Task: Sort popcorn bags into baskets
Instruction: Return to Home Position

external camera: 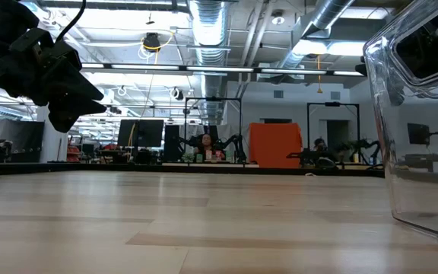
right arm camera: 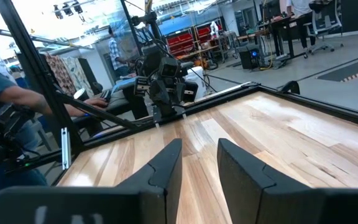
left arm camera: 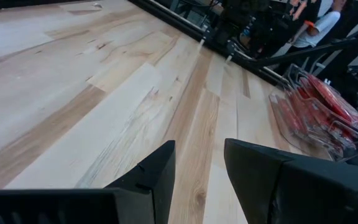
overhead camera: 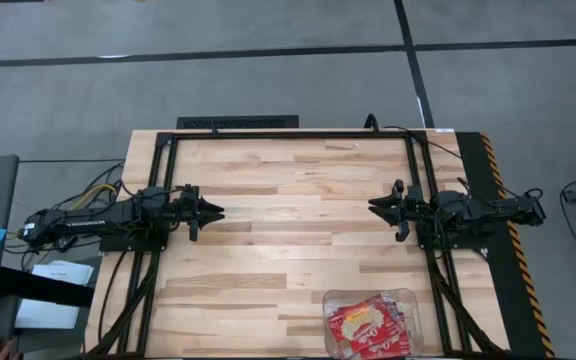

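The left hand hovers at the middle left of the high view, its fingers a narrow gap apart and empty. The right hand faces it from the middle right, likewise narrow and empty. Near the lower right edge of the bench, the clear basket holds the red popcorn bags.

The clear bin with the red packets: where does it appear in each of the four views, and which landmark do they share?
High view: the clear bin is at the picture's bottom, right of centre, with popcorn bags inside.
Low view: the clear bin fills the right edge, very close.
Left wrist view: the clear bin is at the right, with the bags showing through.
Right wrist view: not in it.
Shared landmark: the wooden table top.
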Controlling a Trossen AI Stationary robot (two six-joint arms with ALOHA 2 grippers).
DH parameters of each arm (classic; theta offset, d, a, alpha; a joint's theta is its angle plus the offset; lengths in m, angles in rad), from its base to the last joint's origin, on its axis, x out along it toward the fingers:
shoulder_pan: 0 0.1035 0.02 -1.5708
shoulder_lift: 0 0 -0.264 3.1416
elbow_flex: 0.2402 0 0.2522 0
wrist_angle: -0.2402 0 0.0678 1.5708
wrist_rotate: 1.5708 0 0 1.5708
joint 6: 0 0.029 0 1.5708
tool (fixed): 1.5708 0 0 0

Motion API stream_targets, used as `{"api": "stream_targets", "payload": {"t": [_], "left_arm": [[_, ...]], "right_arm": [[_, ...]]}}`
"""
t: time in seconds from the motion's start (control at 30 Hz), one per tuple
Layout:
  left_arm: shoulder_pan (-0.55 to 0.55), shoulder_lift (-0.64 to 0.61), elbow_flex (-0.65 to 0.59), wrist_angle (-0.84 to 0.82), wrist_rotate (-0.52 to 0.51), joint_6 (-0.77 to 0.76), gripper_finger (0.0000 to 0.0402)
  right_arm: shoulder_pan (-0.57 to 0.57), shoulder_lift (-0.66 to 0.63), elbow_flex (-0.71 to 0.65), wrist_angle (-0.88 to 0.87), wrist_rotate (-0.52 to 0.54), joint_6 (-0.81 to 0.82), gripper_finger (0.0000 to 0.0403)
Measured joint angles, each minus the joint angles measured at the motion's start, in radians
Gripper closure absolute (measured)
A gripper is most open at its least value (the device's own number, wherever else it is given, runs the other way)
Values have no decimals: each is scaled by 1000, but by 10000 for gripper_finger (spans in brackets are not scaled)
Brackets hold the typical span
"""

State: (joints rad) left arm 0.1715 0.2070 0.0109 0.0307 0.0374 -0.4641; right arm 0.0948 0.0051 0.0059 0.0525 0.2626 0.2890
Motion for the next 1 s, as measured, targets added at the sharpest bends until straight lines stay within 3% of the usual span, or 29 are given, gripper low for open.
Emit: {"api": "stream_targets", "payload": {"t": [1.0], "left_arm": [[0, 0, 0, 0, 0, 0, 274]], "right_arm": [[0, 0, 0, 0, 0, 0, 270]]}}
